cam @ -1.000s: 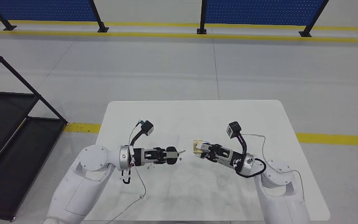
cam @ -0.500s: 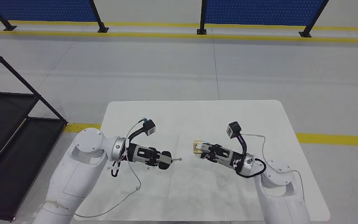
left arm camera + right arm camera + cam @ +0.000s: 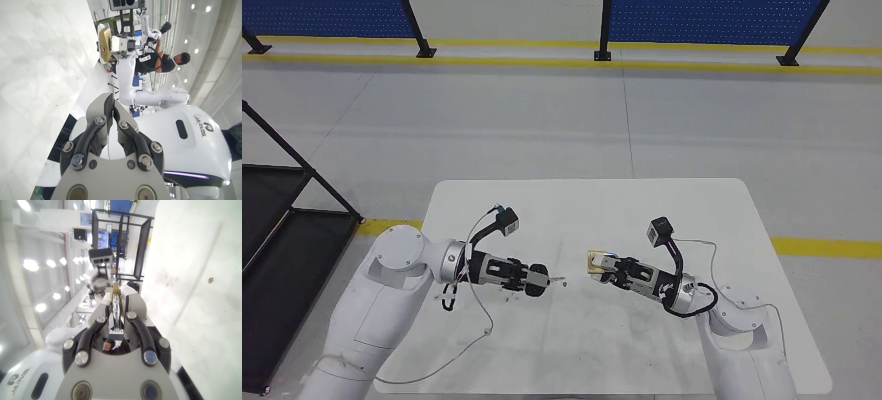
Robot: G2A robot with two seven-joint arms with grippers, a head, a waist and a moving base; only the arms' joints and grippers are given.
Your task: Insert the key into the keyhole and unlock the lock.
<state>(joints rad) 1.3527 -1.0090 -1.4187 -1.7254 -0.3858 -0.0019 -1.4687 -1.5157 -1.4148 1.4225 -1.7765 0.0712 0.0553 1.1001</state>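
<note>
A brass padlock [image 3: 595,263] hangs above the middle of the white table [image 3: 692,210], with my right gripper [image 3: 604,266] shut on it. In the right wrist view the padlock's brass body [image 3: 115,289] and chrome shackle [image 3: 116,311] sit between that gripper's [image 3: 116,295] white fingers. My left gripper [image 3: 545,280] is shut on a thin metal key [image 3: 559,281], whose tip points at the padlock across a small gap. In the left wrist view the key [image 3: 113,90] juts edge-on from my left gripper [image 3: 112,98], and the padlock [image 3: 104,44] faces it farther off.
A black metal rack [image 3: 282,230] stands on the floor left of the table. Blue barrier panels [image 3: 702,20] and yellow floor lines run behind it. Both arms hover over the table's near half.
My left gripper has drawn back from the padlock with the key, widening the gap, and its elbow has swung outward. The right arm and padlock have stayed still.
</note>
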